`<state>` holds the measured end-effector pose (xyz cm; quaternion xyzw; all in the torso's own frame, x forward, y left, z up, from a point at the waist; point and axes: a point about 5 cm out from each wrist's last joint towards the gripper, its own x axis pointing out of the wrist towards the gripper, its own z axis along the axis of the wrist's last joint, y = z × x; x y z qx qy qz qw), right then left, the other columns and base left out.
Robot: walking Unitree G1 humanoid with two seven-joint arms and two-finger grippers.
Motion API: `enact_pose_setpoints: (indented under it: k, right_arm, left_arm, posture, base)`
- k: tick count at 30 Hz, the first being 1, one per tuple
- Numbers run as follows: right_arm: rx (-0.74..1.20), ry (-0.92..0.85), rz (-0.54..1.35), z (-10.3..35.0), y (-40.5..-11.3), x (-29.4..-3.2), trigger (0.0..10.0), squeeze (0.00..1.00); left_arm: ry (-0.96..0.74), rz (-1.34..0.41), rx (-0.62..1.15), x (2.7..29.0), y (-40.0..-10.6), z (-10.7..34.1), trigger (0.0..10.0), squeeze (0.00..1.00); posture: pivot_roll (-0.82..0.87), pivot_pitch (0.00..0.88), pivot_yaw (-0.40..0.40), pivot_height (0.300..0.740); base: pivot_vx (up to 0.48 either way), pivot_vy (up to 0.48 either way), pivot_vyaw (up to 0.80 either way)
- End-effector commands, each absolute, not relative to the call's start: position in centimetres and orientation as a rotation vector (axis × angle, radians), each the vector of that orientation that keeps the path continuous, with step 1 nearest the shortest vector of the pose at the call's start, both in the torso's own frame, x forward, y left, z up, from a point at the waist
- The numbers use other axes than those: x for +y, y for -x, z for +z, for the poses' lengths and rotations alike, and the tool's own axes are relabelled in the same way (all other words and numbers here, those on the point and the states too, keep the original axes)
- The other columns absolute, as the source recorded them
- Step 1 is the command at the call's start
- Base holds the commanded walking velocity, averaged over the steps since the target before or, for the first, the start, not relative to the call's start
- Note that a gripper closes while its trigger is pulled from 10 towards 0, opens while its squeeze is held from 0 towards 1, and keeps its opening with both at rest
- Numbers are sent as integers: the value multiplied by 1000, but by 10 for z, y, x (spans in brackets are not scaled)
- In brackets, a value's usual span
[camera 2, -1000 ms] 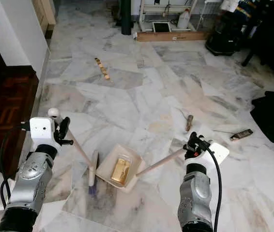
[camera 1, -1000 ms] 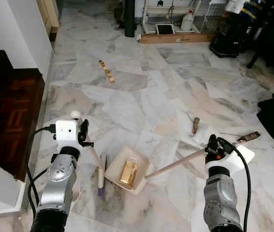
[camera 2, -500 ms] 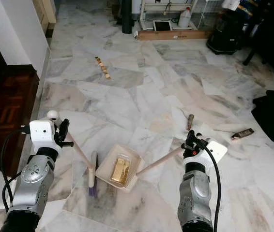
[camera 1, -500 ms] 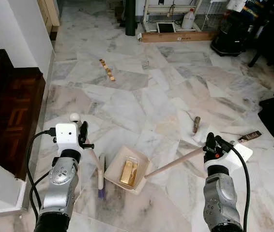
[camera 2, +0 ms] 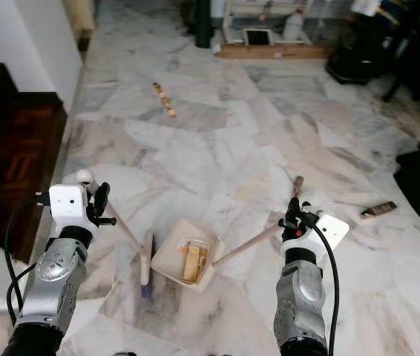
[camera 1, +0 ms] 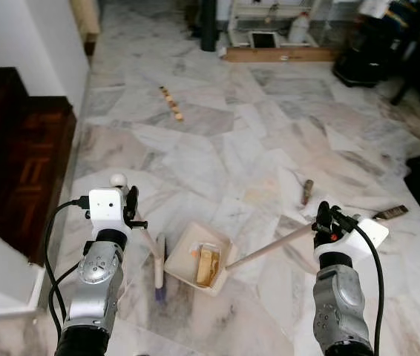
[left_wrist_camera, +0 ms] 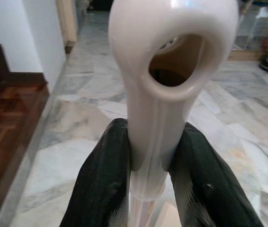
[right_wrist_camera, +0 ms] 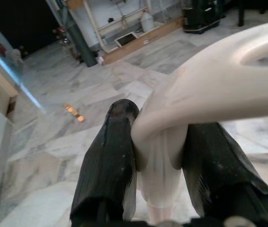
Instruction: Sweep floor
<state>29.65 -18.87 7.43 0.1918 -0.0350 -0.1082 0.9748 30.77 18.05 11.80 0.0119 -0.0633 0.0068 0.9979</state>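
Compared with a second ago, the yellow-brown block (camera 1: 208, 265) in the dustpan (camera 1: 195, 259) stands narrower and more on edge, with a small orange scrap just to its left, while the camera has shifted a little and the dustpan has barely changed place. The left gripper (left_wrist_camera: 146, 182) has its two black fingers (left_wrist_camera: 103, 184) closed on the pale plastic handle end of the brush (camera 1: 159, 262), just below its hanging hole; the brush's thin wooden shaft slants down and to the right to the long pale head with purple bristles, which lies on the marble floor (camera 1: 217, 148) just left of the dustpan. The right gripper (right_wrist_camera: 158, 156) has its fingers (right_wrist_camera: 110, 156) closed on the pale end of the dustpan's own long wooden handle (camera 1: 269, 247), which runs down and to the left to the cream pan, resting on the floor between the two arms. Farther off on the left, a short row of small yellow blocks (camera 1: 170, 103) lies on the marble. To the right, near the right arm, lie a small brown piece (camera 1: 306, 192) and a dark flat bar (camera 1: 392, 213). A dark wooden stair (camera 1: 24, 148) rises at the left.
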Motion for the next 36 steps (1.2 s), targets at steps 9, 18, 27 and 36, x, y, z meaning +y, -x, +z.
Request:
enact_pose_setpoints:
  k: [9, 18, 27, 36]
  right_arm:
    - [-142, -404, -218, 87, -299, -189, 10000, 0]
    - [-142, -422, -221, 86, -298, -189, 10000, 0]
    - [-144, -419, -220, 86, -299, -190, 10000, 0]
    - [-142, -421, -210, 85, -300, -186, 10000, 0]
  left_arm:
    - [-19, -20, -185, 173, -308, 127, 10000, 0]
    - [-16, -22, -193, 174, -309, 128, 10000, 0]
    - [-12, -27, -201, 172, -310, 128, 10000, 0]
    - [-16, -27, -212, 174, -309, 130, 10000, 0]
  posture:
    - [145, 106, -57, 740]
    - [141, 90, -57, 740]
    - [145, 72, -57, 740]
    - [156, 67, -49, 740]
  base:
    - [0, 0, 510]
    - [-28, 0, 0]
    - [0, 0, 0]
    - [-248, 0, 169]
